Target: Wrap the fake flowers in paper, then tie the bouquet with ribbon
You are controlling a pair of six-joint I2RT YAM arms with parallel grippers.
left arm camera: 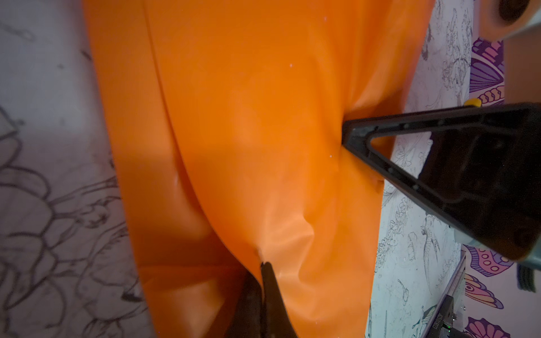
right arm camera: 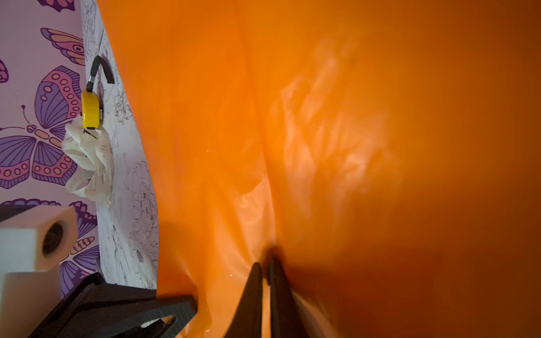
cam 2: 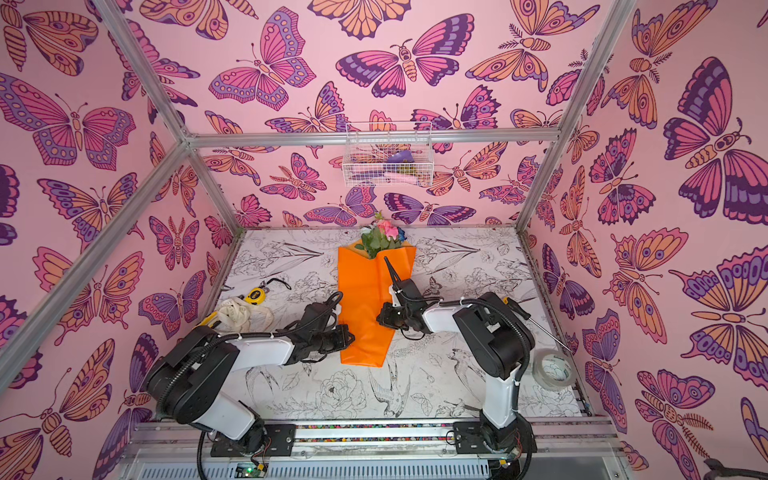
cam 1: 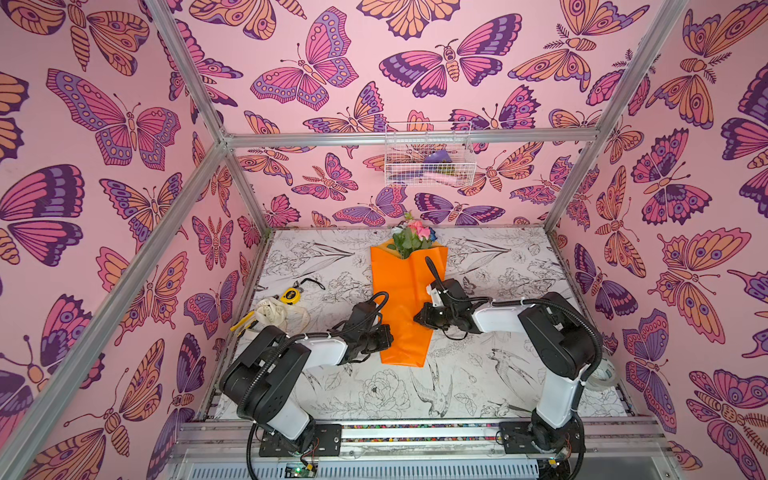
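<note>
Left gripper (left arm camera: 261,264) and right gripper (right arm camera: 267,262) both clamp mid-wrap paper folds on the bouquet (cam 1: 405,291), light, slippery stuff, probably safest there.

Your table (cam 1: 478,374) has a white top printed with black line drawings of flowers and birds. In both top views the bouquet (cam 1: 405,299) (cam 2: 365,299) lies lengthwise along the middle, its orange wrap on the top and its blooms toward the back wall. On the left side you have a yellow tape measure (cam 1: 289,295) with a black loop strap. Just beside it, nearer the front, lies a bundle of cream ribbon (cam 1: 272,316). A yellow-handled tool (cam 1: 242,322) sits against the ribbon at the left edge; its kind is unclear. By the right edge, in a top view, a roll of clear tape (cam 2: 552,368) and a screwdriver (cam 2: 540,322) lie near each other.
</note>
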